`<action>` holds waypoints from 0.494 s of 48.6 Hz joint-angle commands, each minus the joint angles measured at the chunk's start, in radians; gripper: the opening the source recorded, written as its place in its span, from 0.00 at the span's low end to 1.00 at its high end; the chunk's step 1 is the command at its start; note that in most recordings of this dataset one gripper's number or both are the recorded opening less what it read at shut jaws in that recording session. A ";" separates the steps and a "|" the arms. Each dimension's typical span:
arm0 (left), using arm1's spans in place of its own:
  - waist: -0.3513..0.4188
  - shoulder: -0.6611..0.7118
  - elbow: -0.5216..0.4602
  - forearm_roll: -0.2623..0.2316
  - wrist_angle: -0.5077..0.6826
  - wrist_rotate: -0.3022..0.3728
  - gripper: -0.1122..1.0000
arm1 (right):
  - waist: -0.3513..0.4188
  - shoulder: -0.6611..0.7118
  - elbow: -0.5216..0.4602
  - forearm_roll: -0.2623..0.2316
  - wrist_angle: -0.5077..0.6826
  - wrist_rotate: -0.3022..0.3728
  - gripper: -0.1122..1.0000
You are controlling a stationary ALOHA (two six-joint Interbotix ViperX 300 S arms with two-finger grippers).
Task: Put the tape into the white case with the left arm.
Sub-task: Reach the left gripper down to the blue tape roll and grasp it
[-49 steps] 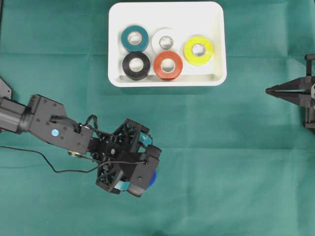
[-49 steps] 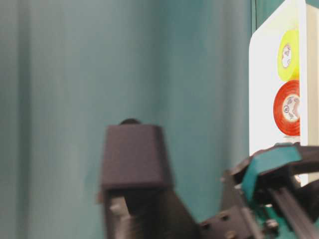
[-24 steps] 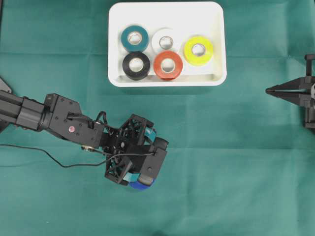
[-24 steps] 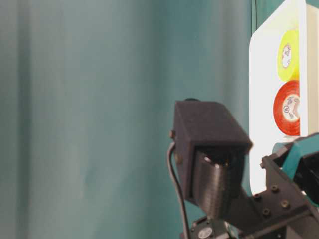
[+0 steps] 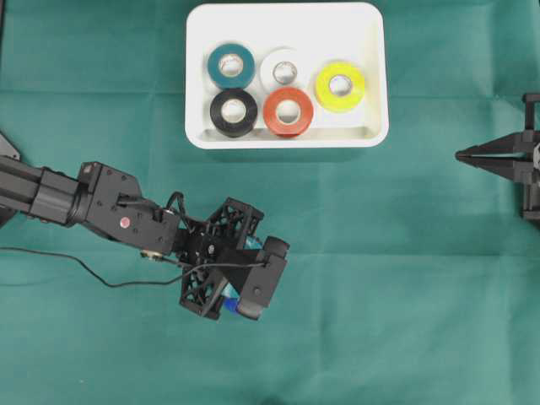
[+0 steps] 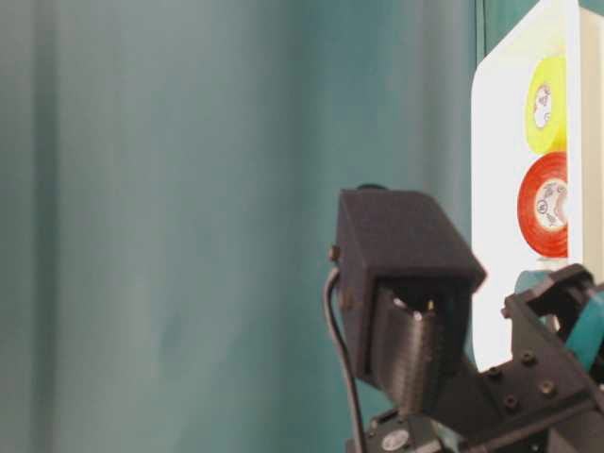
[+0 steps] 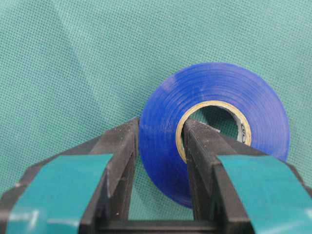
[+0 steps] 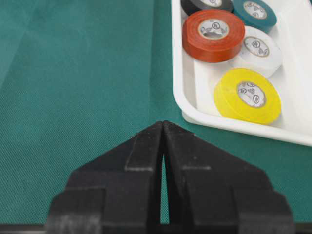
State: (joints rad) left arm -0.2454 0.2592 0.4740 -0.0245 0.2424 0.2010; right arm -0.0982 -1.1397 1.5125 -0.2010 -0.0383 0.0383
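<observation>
On the green-clothed bench (image 5: 405,278), toward the lower left of the overhead view, the left end effector (image 7: 158,146) is clamped on the blue tape (image 7: 214,131), one finger (image 7: 117,161) pressed against the roll's outer face and the other finger (image 7: 202,156) reaching down into its cardboard core. The roll lies flat on the cloth, and from overhead only a sliver of blue shows beneath the wrist camera housing (image 5: 260,283) of the left arm (image 5: 93,202), with a thin black cable (image 5: 84,272) trailing off to the left. Well apart from it, at the top middle of that view, sits the white case (image 5: 287,138), holding five rolls: a teal roll (image 5: 231,66), a white roll (image 5: 285,69), a yellow roll (image 5: 340,86), a black roll (image 5: 234,112) and a red roll (image 5: 288,111), the red one overlapping the white. At the right edge the right end effector (image 8: 163,127) rests with its two black prongs brought together, tips touching, pointing toward the case's near corner.
</observation>
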 commanded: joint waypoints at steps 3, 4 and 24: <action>-0.005 -0.064 -0.017 0.000 0.011 0.000 0.33 | -0.002 0.006 -0.011 -0.002 -0.011 0.002 0.02; -0.006 -0.069 -0.017 0.000 0.015 0.000 0.33 | -0.002 0.006 -0.011 -0.002 -0.011 0.002 0.02; -0.012 -0.250 -0.017 0.000 0.150 0.000 0.33 | -0.002 0.006 -0.011 -0.002 -0.012 0.002 0.02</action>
State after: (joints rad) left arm -0.2562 0.0660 0.4740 -0.0245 0.3774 0.2025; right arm -0.0966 -1.1397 1.5125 -0.2010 -0.0399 0.0383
